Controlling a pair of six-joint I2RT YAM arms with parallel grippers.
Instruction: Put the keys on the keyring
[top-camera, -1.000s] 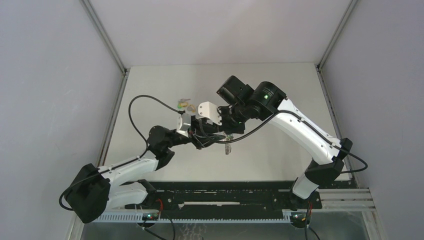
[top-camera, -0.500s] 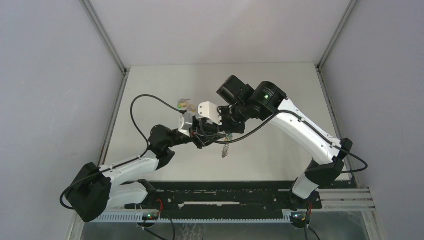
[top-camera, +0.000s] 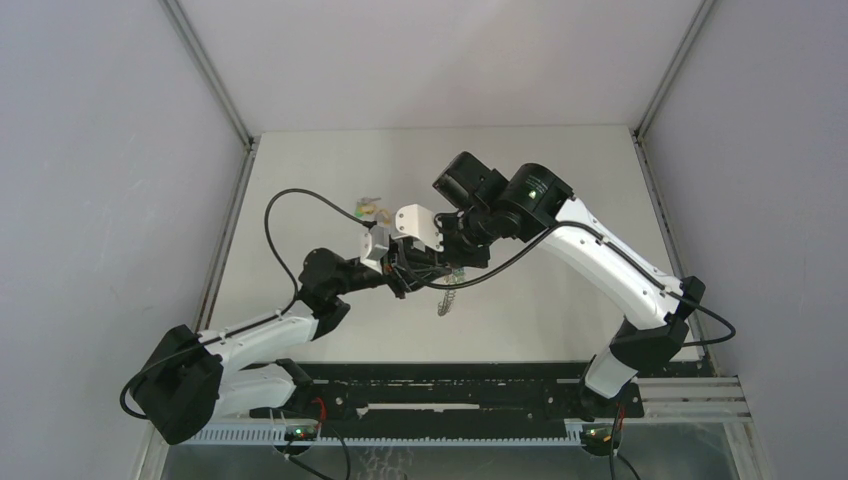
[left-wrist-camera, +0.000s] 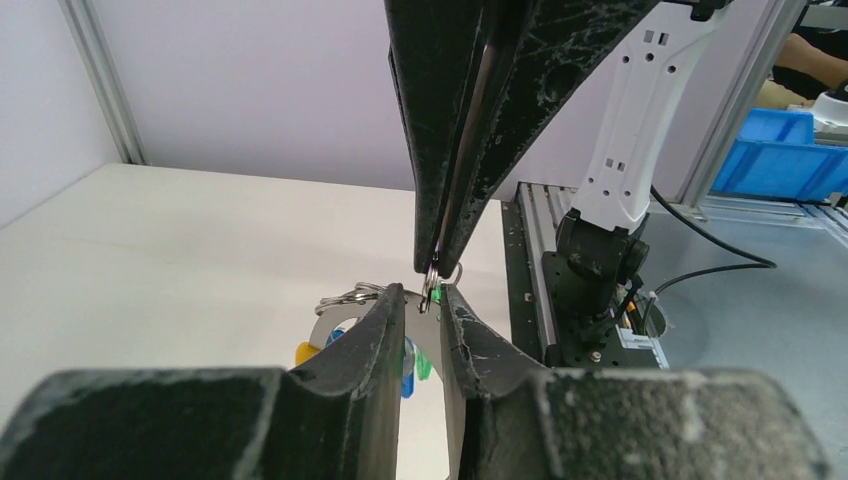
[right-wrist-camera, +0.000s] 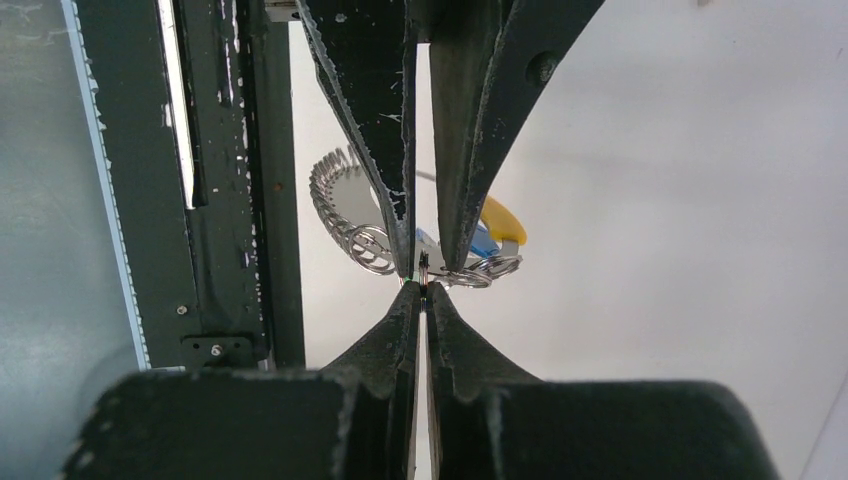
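Compared with one second ago, the keyring (top-camera: 443, 300) hanging under the two hands has shifted a little to the left, and the left arm's wrist and black cable (top-camera: 290, 197) also sit slightly differently; the right arm and the loose keys (top-camera: 368, 210) on the tabletop (top-camera: 520, 320) are where they were.

The keyring is thin grey metal with a ribbed, coil-like edge; beside it hangs a bunch of keys (right-wrist-camera: 497, 222) with smooth plastic heads in yellow, blue and green, joined by small shiny wire loops (right-wrist-camera: 372, 250).

The right hand (right-wrist-camera: 421, 292) is closed, its black scratched tips pinching a thin wire loop of that bunch; the left hand (left-wrist-camera: 423, 305) meets it tip to tip, its fingers drawn close with only a narrow slit, and whether they pinch anything I cannot tell.

The tabletop is plain, matt and off-white; pale grey walls (top-camera: 100, 150) with metal corner posts (top-camera: 205, 70) stand around it; a black rail (top-camera: 450, 385) runs along the near edge.
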